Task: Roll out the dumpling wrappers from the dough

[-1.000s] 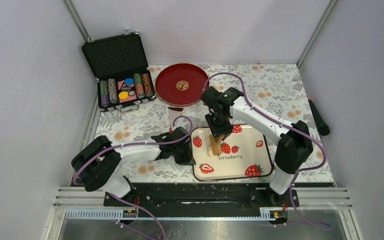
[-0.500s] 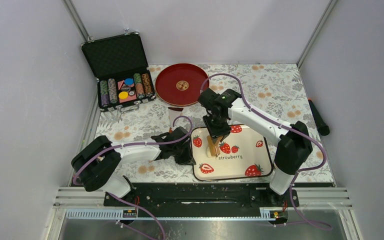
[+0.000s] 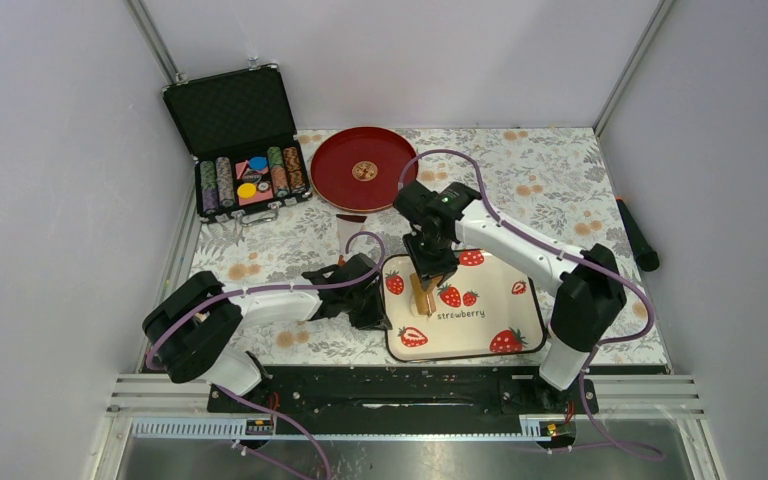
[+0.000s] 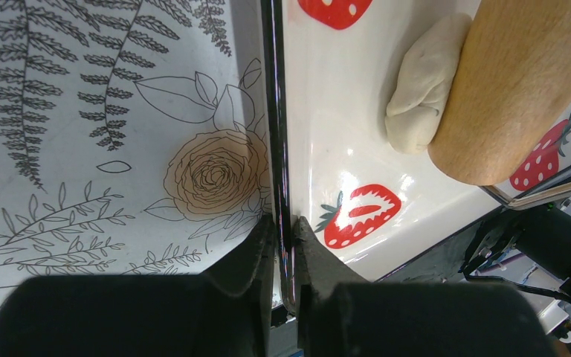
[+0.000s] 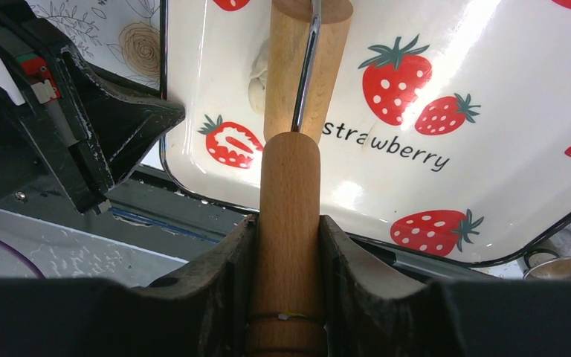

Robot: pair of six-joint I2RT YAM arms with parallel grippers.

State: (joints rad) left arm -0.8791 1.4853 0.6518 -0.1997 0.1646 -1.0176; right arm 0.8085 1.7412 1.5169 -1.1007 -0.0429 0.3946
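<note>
The dough [image 4: 424, 89] is a small pale lump on the left part of the white strawberry tray [image 3: 490, 325]; it also shows in the right wrist view as dough [image 5: 257, 74]. The tan wooden roller [image 5: 301, 67] lies right beside the lump and touches it. My right gripper [image 5: 288, 223] is shut on the roller's handle, and stands above the tray's left half as right gripper [image 3: 430, 262]. At the tray's left rim my left gripper [image 4: 284, 227] is shut on the rim [image 4: 277, 149]. No dumpling wrappers are in view.
A red plate [image 3: 362, 168] with a gold emblem sits behind the tray. An open black case [image 3: 242, 150] of poker chips stands at the back left. A black stick-like object [image 3: 638, 235] lies at the right edge. A small metal ring [image 5: 565, 269] lies by the tray's corner.
My right arm has shifted slightly to the left, carrying the roller against the dough lump. The left arm has stayed put on the tray's rim.
</note>
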